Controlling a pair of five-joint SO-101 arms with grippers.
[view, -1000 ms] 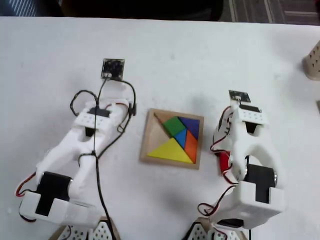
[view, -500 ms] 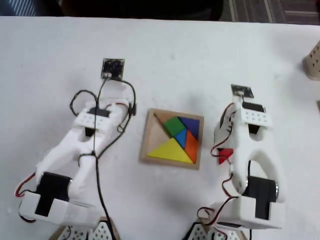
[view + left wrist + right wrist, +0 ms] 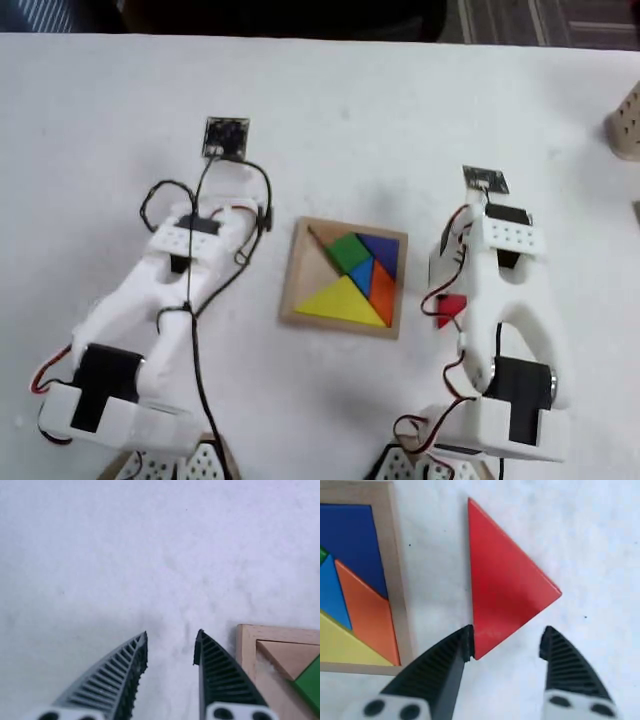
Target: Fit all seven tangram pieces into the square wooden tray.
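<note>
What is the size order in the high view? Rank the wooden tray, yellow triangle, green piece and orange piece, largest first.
1. wooden tray
2. yellow triangle
3. green piece and orange piece: these look about alike from here, so they share last place.

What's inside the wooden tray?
Green, dark blue, light blue, orange and yellow pieces lie inside the tray. The plain wood part may be a piece or bare floor; I cannot tell. The pieces cover the floor under them.

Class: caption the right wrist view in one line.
Open right gripper straddles one red triangle corner beside the wooden tray.
</note>
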